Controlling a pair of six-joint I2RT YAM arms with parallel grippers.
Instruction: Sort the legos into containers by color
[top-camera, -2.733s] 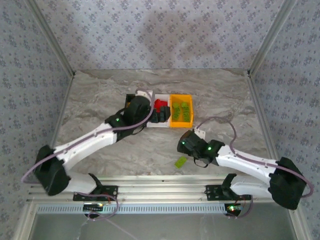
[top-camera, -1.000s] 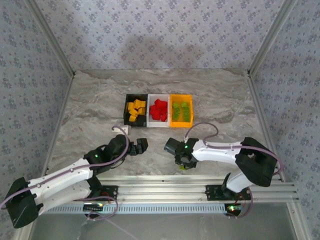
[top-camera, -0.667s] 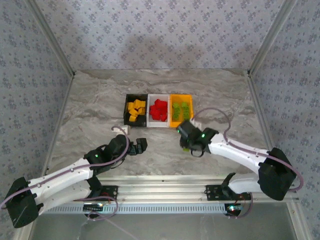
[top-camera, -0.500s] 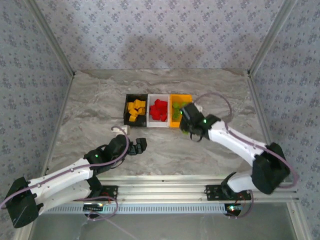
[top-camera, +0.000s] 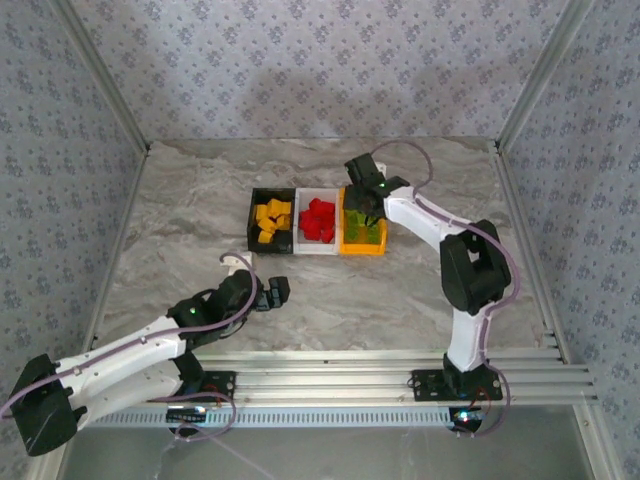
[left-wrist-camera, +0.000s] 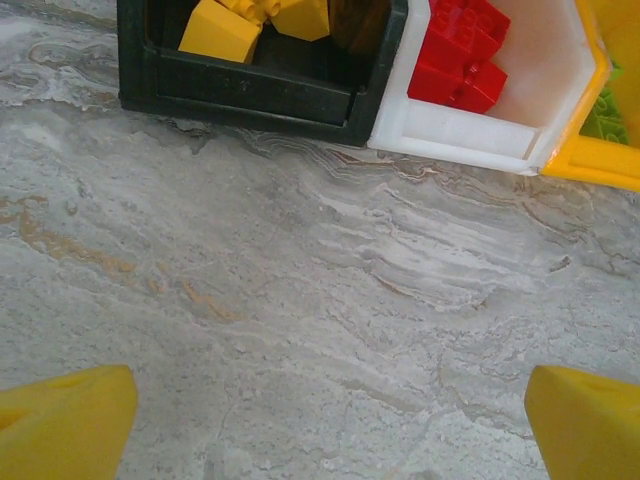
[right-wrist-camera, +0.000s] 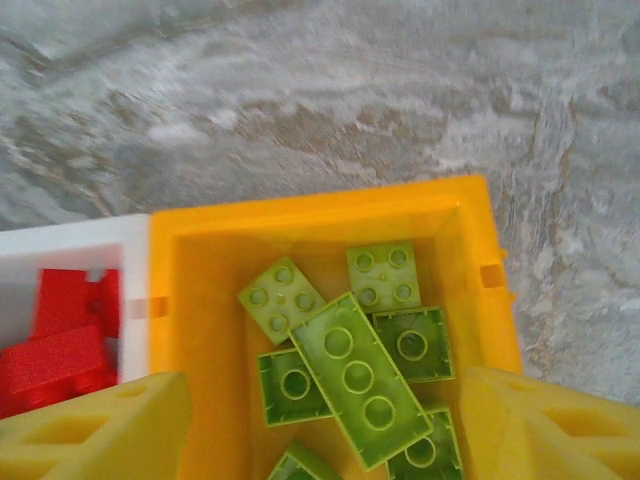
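Several green legos (right-wrist-camera: 355, 375) in orange bin (right-wrist-camera: 200, 300), right gripper (right-wrist-camera: 320, 430) spread above them, left gripper (left-wrist-camera: 325, 420) spread over table (left-wrist-camera: 300, 280)

Three containers (top-camera: 318, 249) side by side, legos (top-camera: 318, 220) inside each, right claw (top-camera: 365, 210) over rightmost.

Lowest lime bricks (right-wrist-camera: 298, 466) half off-frame

The black bin (left-wrist-camera: 250, 95) holds yellow-orange bricks (left-wrist-camera: 220, 30), the white bin (left-wrist-camera: 450, 135) red bricks (left-wrist-camera: 460, 60), and the orange bin (right-wrist-camera: 200, 340) lime green bricks (right-wrist-camera: 350, 370). The table (left-wrist-camera: 320, 300) is grey-white marble with tan veins. The left gripper (left-wrist-camera: 330, 405) and right gripper (right-wrist-camera: 320, 425) have yellow fingers (right-wrist-camera: 100, 425). The left arm (top-camera: 130, 350) and right arm (top-camera: 420, 215) are white with black joints. The walls (top-camera: 300, 70) carry a pale grey-blue floral print.
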